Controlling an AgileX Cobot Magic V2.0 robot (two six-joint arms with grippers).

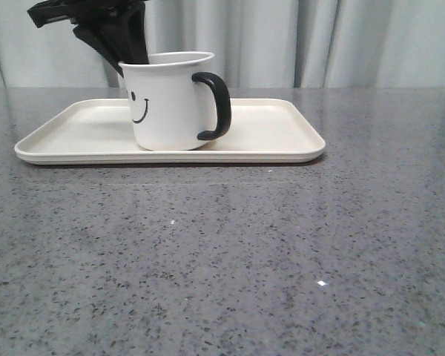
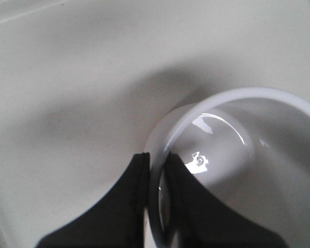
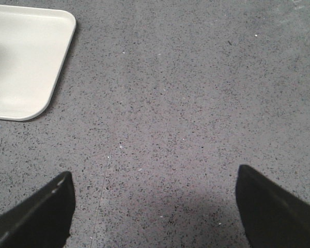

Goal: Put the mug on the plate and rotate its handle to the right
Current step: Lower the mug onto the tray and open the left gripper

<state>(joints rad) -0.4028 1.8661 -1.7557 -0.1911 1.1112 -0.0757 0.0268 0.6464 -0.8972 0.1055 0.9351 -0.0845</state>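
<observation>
Speckled grey table (image 1: 222, 259) fills the foreground in front of us, and on it, further back, lies the plate (image 1: 74, 130). Our mug (image 1: 167, 104) stands upright on the plate, left of its middle, with part of the smiley face showing on its left side and the handle (image 1: 216, 104) pointing to the right.

Our left gripper (image 2: 156, 196) comes down behind the mug's left rim. In the left wrist view its two black fingers (image 2: 119, 206) pinch the mug's wall, one inside and one outside, drawn narrow on the rim.

Our right gripper (image 3: 152, 206) is spread wide over bare table, holding nothing, with a rounded corner of the plate well off to one side of it. Pale curtains (image 1: 356, 41) hang behind the table.
</observation>
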